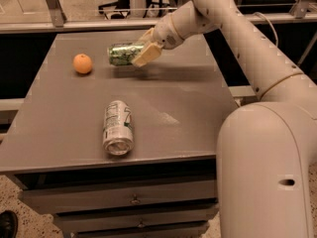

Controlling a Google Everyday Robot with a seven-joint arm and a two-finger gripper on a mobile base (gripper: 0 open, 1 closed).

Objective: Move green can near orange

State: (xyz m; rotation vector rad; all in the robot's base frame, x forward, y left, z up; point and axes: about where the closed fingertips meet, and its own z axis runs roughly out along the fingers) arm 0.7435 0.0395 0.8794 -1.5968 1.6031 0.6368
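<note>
Orange [82,63] sits at the far left of the grey table [188,108]. Nearer the front edge, a white-and-silver can [118,127] lies on its side. Right of the orange and apart from it, the green can [121,54] hangs sideways above the tabletop, its right end pinched in the gripper [142,48].

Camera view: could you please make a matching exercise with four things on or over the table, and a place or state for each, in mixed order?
Things:
1. green can
2. orange
3. white-and-silver can
4. hand

Places or states:
a. lies on its side near the front edge of the table
b. sits at the far left
c. shut on a can, over the far middle
d. held sideways, just right of the fruit

Pairs: 1-d, 2-b, 3-a, 4-c.
</note>
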